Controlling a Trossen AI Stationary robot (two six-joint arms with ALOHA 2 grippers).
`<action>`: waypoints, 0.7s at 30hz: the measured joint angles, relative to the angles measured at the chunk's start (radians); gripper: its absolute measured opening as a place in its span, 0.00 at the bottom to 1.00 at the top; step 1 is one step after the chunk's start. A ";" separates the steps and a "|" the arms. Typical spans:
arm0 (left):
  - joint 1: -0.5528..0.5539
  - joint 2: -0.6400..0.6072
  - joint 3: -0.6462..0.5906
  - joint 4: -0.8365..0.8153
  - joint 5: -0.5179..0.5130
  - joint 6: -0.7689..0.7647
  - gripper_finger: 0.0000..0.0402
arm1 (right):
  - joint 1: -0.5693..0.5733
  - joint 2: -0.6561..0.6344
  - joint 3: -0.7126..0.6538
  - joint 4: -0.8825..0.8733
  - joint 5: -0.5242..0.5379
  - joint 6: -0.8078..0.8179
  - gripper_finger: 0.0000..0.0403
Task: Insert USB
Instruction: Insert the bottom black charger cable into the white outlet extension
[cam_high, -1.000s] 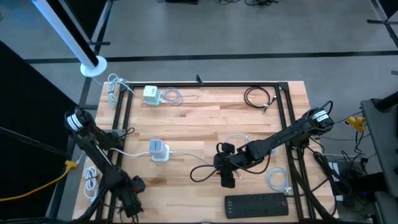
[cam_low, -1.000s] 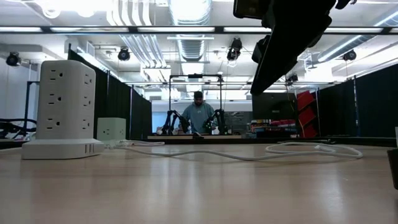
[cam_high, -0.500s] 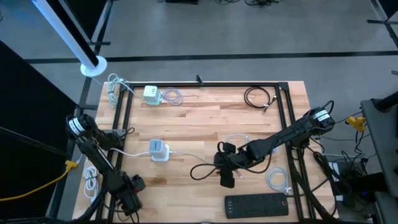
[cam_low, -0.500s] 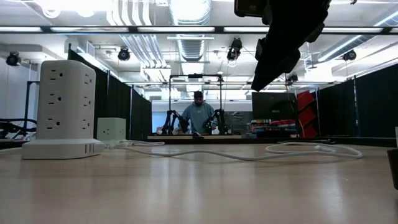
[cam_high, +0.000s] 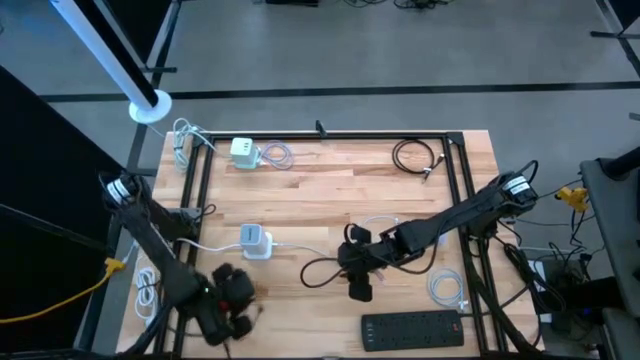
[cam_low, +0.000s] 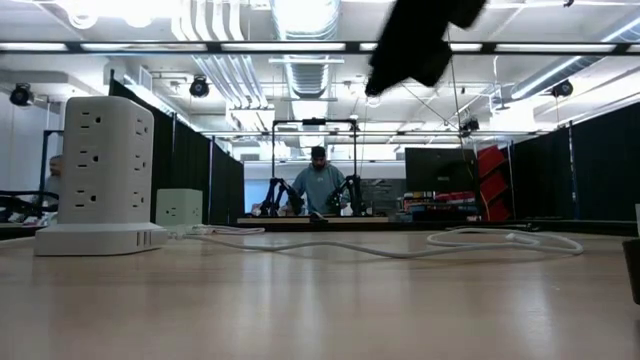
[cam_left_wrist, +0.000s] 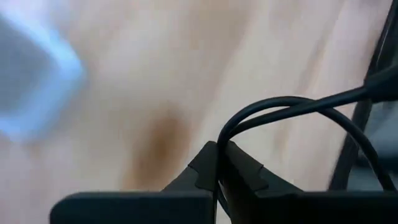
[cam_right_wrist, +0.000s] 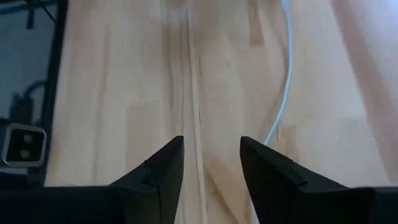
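Your right wrist view shows what the high view hides — the right gripper (cam_right_wrist: 210, 163) has its fingers spread, nothing between them, bare table (cam_right_wrist: 124, 93) and a white cable (cam_right_wrist: 281, 93) ahead. From above, a black cable (cam_high: 322, 272) loops just beside that gripper (cam_high: 358, 290). The left gripper (cam_left_wrist: 217, 163) is clenched around a black cord (cam_left_wrist: 292, 112). You can read no writing on the white charger (cam_high: 255, 241).

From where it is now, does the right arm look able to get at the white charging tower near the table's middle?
Probably yes. The right pincer is open and empty, and bare wood lies between it and the white charging tower. Only black and white cables cross near that path.
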 joint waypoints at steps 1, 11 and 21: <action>0.018 -0.025 0.006 -0.007 -0.069 0.001 0.00 | -0.004 0.000 0.018 0.001 0.001 -0.018 0.33; 0.180 -0.266 0.004 0.178 -0.477 0.261 0.00 | -0.042 -0.001 0.168 0.116 0.075 -0.197 0.24; 0.274 -0.315 0.003 0.603 -0.445 0.736 0.00 | -0.129 -0.001 0.218 0.344 0.078 -0.039 0.17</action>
